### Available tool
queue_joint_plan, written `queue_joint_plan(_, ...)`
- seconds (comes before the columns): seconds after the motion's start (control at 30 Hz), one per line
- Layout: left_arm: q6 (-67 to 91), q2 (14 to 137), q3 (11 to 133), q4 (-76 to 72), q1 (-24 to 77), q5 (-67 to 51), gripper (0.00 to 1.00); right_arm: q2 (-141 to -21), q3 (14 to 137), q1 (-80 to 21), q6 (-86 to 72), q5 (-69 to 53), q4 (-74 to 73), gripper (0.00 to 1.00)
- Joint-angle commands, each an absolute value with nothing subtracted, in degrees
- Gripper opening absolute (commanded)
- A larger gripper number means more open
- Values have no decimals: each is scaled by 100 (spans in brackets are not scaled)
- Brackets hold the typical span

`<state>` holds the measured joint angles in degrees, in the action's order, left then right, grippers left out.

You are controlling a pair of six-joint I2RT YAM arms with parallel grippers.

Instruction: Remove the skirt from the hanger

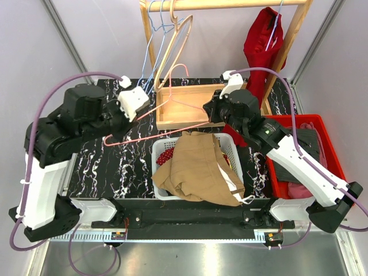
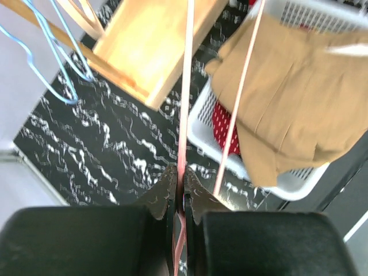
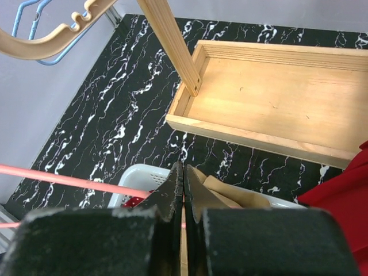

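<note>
Left claw (image 2: 180,173) pinches pink wire hanger (image 2: 187,86); right claw (image 3: 183,173) closed at its far end. Tan skirt (image 1: 198,167) slumped over white basket (image 1: 157,150); judged fully freed. Next: lift hanger clear.

This is a robotics lab cell dressed up as a laundry corner. Plain grey wall panels (image 1: 23,57) in aluminium framing (image 1: 64,34) close in a black marbled worktop (image 1: 115,167). Beyond the left end effector (image 2: 179,184) stands a wooden garment rail (image 1: 230,4) hung with hangers (image 3: 52,37). Below the right end effector (image 3: 183,184) sits a white laundry basket (image 1: 156,150), and to that end effector's right is a red crate (image 1: 307,118) of clothes.
</note>
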<state>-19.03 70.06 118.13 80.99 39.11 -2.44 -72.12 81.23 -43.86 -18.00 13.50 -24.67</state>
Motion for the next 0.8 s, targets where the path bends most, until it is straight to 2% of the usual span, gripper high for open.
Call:
queue_joint_plan(0.0, -1618, 7075, 12234, 8781, 3929, -702, 0, -7058, 8191, -4377, -1793, 1660, -2144, 0)
queue_joint_plan(0.07, -1521, 7119, 12269, 8719, 3929, -1070, 0, -7119, 8366, -4386, -1688, 1757, -2136, 4)
queue_joint_plan(0.1, -1512, 7189, 12296, 8710, 3929, -1194, 0, -7145, 8445, -4386, -1644, 1767, -2144, 10)
queue_joint_plan(0.17, -1415, 7303, 12375, 8701, 3937, -1457, 0, -7207, 8717, -4386, -1512, 1906, -2206, 42)
queue_joint_plan(0.27, -1091, 7532, 12472, 8439, 3937, -1181, 0, -7129, 9042, -4386, -1188, 2528, -2329, 70)
queue_joint_plan(0.3, -951, 7611, 12498, 8307, 3937, -917, 0, -7076, 9087, -4386, -1065, 2705, -2312, 74)
queue_joint_plan(0.37, -756, 7707, 12577, 8052, 3920, -312, 0, -6866, 9228, -4386, -704, 3170, -2224, 79)
queue_joint_plan(0.53, -519, 8243, 13331, 7788, 3920, 174, 0, -6320, 9194, -4386, -255, 3472, -1776, 78)
queue_joint_plan(0.63, -440, 8394, 13386, 7297, 3902, 422, 0, -5934, 8913, -4386, -316, 3218, -1574, 77)
queue_joint_plan(0.77, -220, 8288, 12974, 5806, 3894, 597, 0, -5599, 8421, -4386, -580, 2769, -1538, 76)
